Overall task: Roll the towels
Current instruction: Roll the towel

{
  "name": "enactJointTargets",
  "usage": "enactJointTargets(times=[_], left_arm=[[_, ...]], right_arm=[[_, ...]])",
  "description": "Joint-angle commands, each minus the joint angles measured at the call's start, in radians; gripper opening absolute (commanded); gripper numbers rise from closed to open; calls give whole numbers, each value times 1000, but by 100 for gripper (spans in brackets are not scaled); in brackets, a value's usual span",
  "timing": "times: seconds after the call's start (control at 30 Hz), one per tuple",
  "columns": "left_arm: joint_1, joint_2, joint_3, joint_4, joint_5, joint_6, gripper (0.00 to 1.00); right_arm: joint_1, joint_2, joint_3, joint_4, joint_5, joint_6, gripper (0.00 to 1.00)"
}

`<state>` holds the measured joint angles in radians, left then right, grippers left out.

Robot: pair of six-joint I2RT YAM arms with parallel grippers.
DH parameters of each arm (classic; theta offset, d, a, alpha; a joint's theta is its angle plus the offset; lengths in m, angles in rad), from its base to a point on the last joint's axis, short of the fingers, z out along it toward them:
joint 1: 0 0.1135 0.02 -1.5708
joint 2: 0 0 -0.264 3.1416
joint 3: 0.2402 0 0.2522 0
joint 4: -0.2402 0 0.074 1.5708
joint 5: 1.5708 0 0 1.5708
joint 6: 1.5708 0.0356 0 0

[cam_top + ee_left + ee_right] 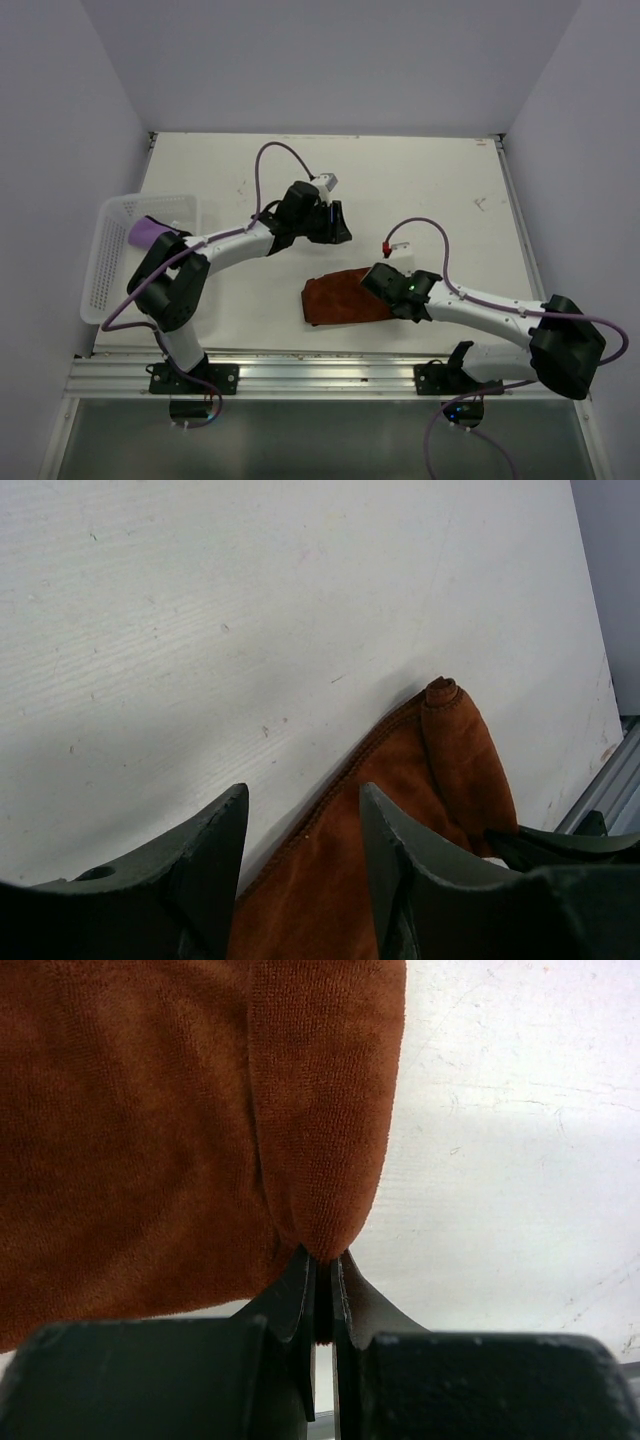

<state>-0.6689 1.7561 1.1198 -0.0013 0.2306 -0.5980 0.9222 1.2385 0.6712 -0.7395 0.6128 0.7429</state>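
Rolling orange towel (335, 298) barely begun: right gripper (322, 1260) pinches its edge, left gripper (302, 795) open, empty; purple towel (148, 232) in basket (105, 270).

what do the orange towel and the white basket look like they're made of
orange towel: soft napped cloth, likely microfibre or terry. It is matte, a fine fuzzy pile shows up close, and it folds limply. white basket: probably moulded plastic, with thin stiff walls pierced by a regular grid of holes. It is too small in view to judge its sheen.

I can read no text, label, brand, number or sign on anything in my views.
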Motion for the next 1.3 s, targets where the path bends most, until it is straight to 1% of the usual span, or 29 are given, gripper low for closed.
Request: enactJointTargets(times=[0.0, 0.2, 0.4, 0.8, 1.27], left_arm=[[6, -7, 48, 3, -5, 20, 52], [5, -26, 51, -54, -39, 29, 53], [6, -26, 69, -75, -56, 30, 53], [6, -44, 75, -80, -65, 20, 54], [5, -56, 55, -62, -51, 26, 54]], right_arm=[[21, 7, 37, -9, 73, 30, 0], [37, 70, 61, -26, 99, 35, 0], [50, 93, 47, 8, 91, 27, 0], [59, 104, 73, -4, 94, 18, 0], [96, 177, 82, -4, 99, 49, 0]])
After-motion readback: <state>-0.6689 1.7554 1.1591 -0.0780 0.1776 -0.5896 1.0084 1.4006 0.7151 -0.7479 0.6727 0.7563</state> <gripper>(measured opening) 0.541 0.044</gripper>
